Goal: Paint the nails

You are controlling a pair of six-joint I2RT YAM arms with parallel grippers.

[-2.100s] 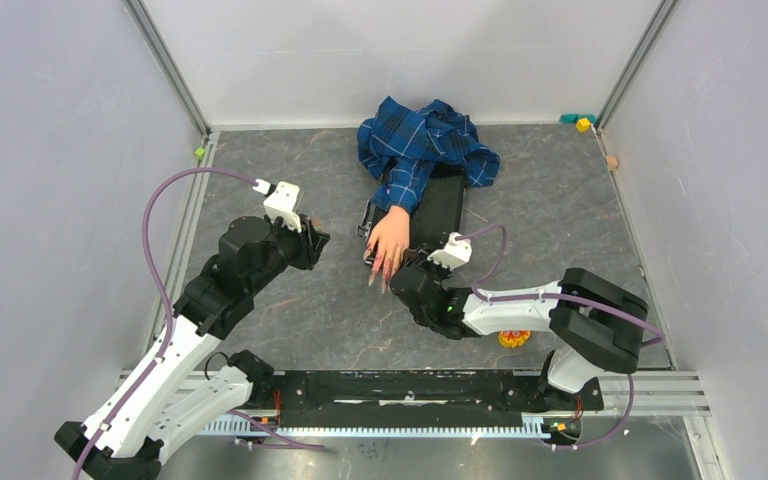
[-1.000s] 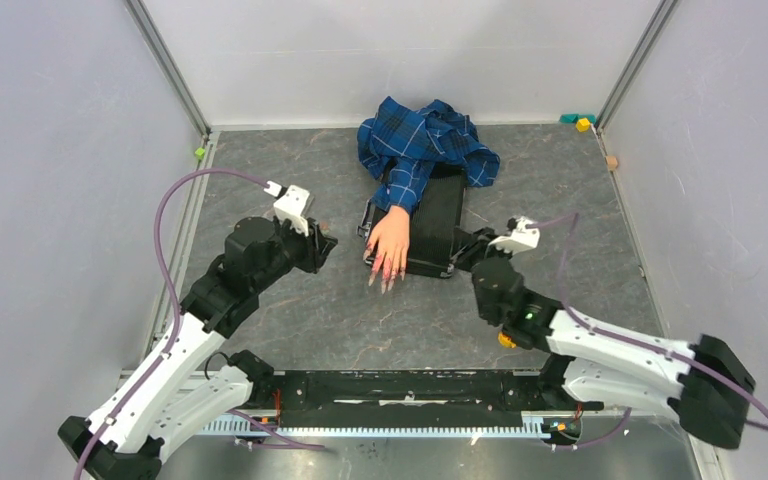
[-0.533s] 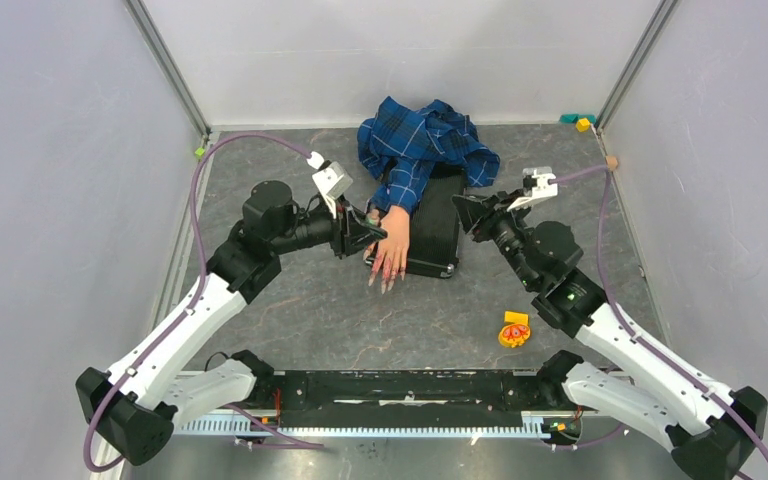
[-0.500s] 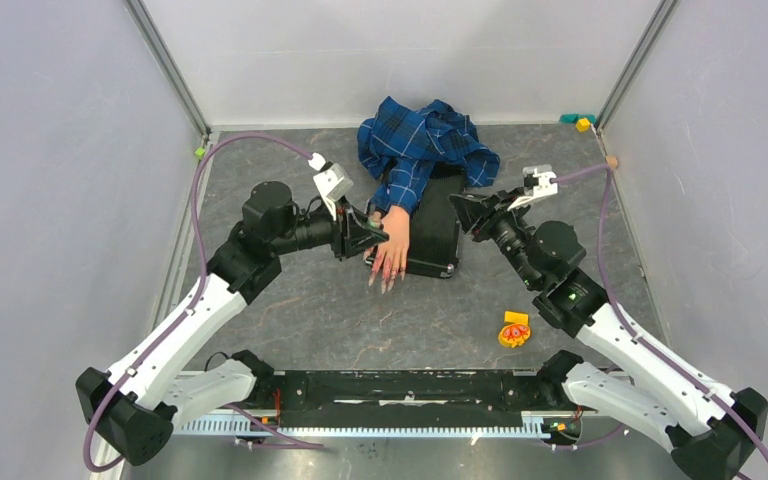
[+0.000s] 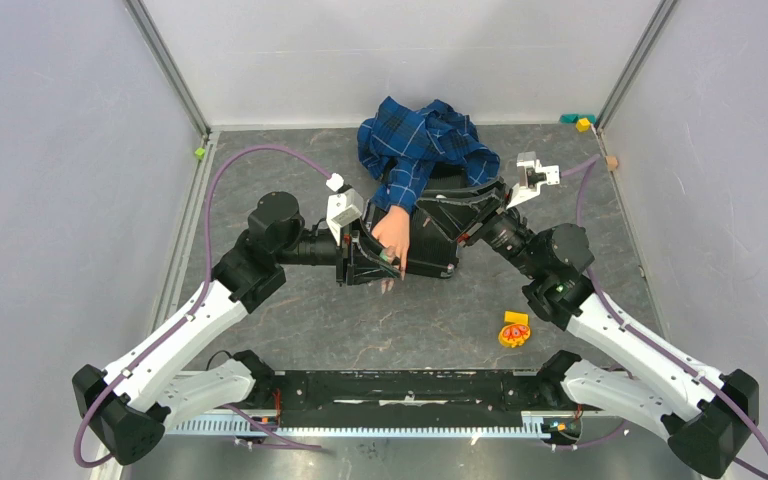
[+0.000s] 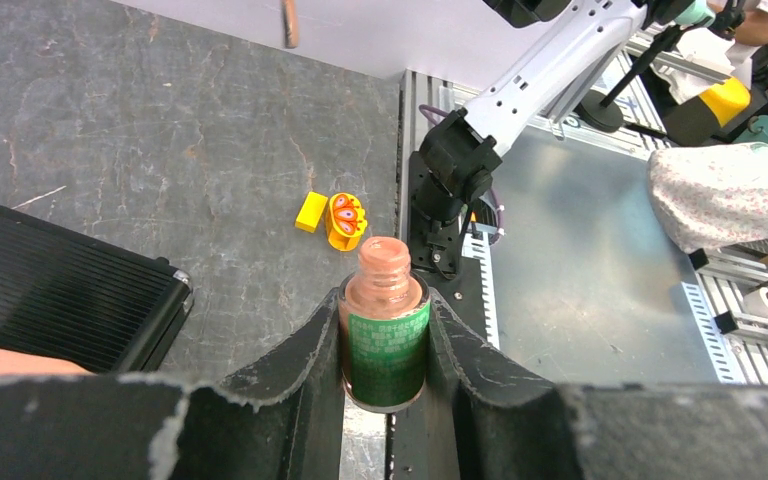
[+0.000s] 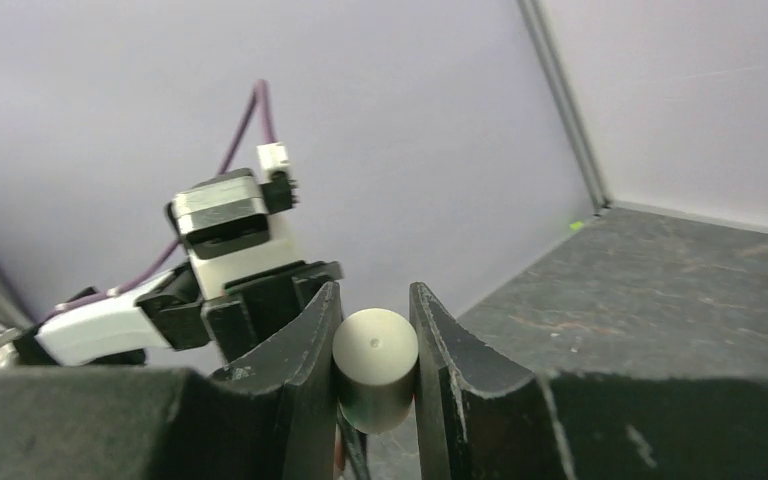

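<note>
L gripper [image 6: 384, 310] clenched on open polish bottle [image 6: 385, 355], just left of the nails [image 5: 400, 272] (tips toward arm bases, partly hidden) on mannequin hand [image 5: 392, 228], mid-bench [image 5: 290, 170]; R gripper [image 7: 375, 300] grasps cap [image 7: 375, 355], opp. side, farther.

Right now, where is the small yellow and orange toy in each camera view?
Top external: the yellow and orange toy lies lower right of centre, beside the right arm.
Left wrist: the toy sits above centre, right of the black case.
Right wrist: not in it.
Shared landmark: the black case, top and left wrist only.
</note>
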